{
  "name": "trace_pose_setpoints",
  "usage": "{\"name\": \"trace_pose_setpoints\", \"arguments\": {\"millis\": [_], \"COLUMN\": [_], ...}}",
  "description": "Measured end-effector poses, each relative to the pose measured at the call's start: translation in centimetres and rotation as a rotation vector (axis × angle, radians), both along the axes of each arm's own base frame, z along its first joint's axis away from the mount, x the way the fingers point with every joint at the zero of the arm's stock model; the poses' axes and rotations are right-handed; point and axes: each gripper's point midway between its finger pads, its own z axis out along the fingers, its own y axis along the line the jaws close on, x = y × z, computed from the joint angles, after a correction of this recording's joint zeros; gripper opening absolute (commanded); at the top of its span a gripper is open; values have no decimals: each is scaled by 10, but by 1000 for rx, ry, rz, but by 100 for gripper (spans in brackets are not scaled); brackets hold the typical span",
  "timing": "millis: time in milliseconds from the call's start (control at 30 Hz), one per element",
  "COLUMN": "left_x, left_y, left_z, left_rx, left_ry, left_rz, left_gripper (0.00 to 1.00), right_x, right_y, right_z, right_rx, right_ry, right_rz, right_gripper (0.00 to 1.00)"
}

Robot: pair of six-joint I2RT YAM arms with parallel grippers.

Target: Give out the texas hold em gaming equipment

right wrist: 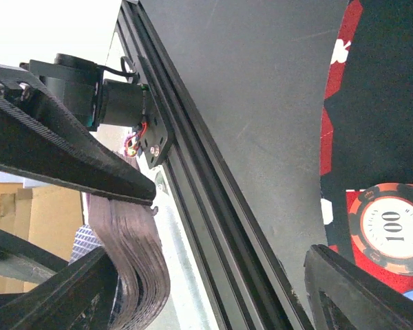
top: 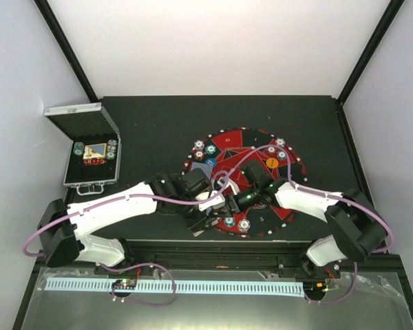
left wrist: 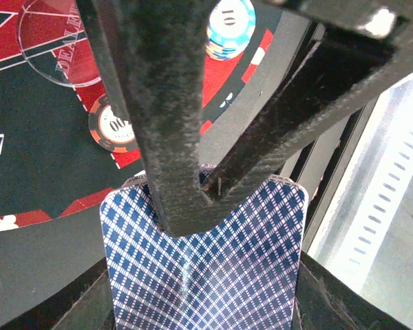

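My left gripper (top: 205, 206) (left wrist: 203, 282) is shut on a thick deck of blue-checked playing cards (left wrist: 206, 275), held over the near rim of the round mat (top: 224, 141). The deck's bowed edge shows in the right wrist view (right wrist: 131, 261). My right gripper (top: 228, 204) (right wrist: 213, 254) is open. One of its fingers (left wrist: 165, 124) lies on the deck's top card. Chip stacks sit on the mat at the far left (top: 199, 146), far right (top: 281, 143) and near edge (top: 244, 224). A red 100 chip (left wrist: 112, 127) (right wrist: 392, 227) and a teal 10 stack (left wrist: 230, 31) lie close by. An orange disc (top: 270, 163) sits at the right.
The open silver case (top: 91, 161) stands at the far left with more chips in its foam. A clear dealer disc (left wrist: 55, 48) lies on the mat. The black rail (right wrist: 193, 179) along the table's near edge runs just below both grippers.
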Motion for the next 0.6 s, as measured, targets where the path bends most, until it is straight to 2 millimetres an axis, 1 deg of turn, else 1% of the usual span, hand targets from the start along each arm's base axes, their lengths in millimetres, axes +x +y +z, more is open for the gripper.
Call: {"name": "trace_pose_setpoints", "arguments": {"millis": [133,333,600], "left_x": [-2,-2,-3], "left_y": [0,1,3], "left_z": [0,-1,-2], "left_rx": [2,6,17], "left_ry": [1,2,3], "left_rz": [-7,-13,-14], "left_gripper": [56,56,56], "right_x": [0,0,0], "right_y": [2,5,9], "right_z": [-2,-2,-3], "right_rx": [9,20,26], "right_ry": [6,16,20], "right_rz": [8,23,45], "right_gripper": [74,70,60]}}
